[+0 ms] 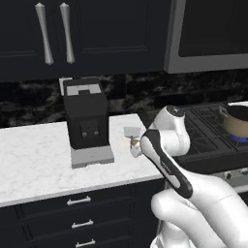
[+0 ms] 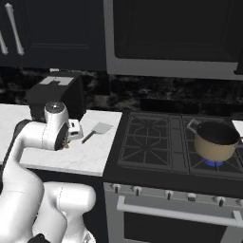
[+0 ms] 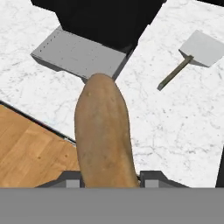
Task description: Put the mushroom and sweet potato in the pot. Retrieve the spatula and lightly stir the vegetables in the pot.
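Note:
An orange-brown sweet potato (image 3: pixel 103 131) sticks out from between the fingertips of my gripper (image 3: pixel 109 177), which is shut on it. The gripper (image 1: pixel 134 145) hovers above the white marble counter's front edge, left of the stove. Beyond it on the counter lies the spatula (image 3: pixel 202 48), its grey blade (image 1: pixel 131 131) toward the wall and its dark handle toward me, also seen from the right (image 2: pixel 101 127). The tan pot (image 2: pixel 213 148) stands on the stove's front right burner (image 1: pixel 236 127) over a blue flame. The mushroom is out of view.
A black coffee machine (image 1: pixel 86 118) on a grey base (image 3: pixel 78 52) stands on the counter (image 1: pixel 34 160) left of the gripper. The black gas stove (image 2: pixel 152 137) lies to the right. Dark cabinets hang above, and wooden floor (image 3: pixel 30 148) shows beyond the counter edge.

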Motion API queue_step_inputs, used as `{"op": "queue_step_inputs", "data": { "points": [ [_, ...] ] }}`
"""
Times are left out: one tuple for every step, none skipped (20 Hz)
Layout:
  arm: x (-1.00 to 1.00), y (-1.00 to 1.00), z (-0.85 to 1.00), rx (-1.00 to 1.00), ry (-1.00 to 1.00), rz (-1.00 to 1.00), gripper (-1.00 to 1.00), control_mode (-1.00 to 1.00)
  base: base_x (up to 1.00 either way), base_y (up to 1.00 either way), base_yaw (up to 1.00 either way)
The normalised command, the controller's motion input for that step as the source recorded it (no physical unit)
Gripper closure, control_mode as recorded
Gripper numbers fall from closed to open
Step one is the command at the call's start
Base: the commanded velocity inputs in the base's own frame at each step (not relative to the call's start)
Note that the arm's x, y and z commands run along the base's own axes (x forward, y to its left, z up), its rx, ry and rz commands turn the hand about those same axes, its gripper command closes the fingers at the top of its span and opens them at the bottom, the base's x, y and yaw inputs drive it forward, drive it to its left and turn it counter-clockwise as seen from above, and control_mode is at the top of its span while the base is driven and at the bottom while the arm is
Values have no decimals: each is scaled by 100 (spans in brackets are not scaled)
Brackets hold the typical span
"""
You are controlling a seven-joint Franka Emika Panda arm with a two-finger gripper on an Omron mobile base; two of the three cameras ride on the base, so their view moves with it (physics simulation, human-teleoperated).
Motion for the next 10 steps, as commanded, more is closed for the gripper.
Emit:
{"op": "queue_step_inputs", "data": {
  "points": [
    [-24, -13, 100, -8, 0, 0, 100, -100, 0, 0, 0],
    [-24, -19, 100, -8, 0, 0, 100, -100, 0, 0, 0],
    [-19, -21, 100, -8, 3, 0, 100, -100, 0, 0, 0],
    [-26, -27, 100, -6, 0, -1, 100, -100, 0, 0, 0],
    [-27, -33, 100, -5, 0, -1, 100, -100, 0, 0, 0],
    [-26, -34, 100, -3, 0, -1, 100, -100, 0, 0, 0],
    [-24, -29, 100, -4, 1, -1, 100, -100, 0, 0, 0],
    [-21, -26, 100, -4, 3, -1, 100, -100, 0, 0, 0],
    [-19, -26, 100, -5, 5, -2, 100, -100, 0, 0, 0],
    [-15, -23, 100, -6, 5, -2, 100, -100, 0, 0, 0]
  ]
}}
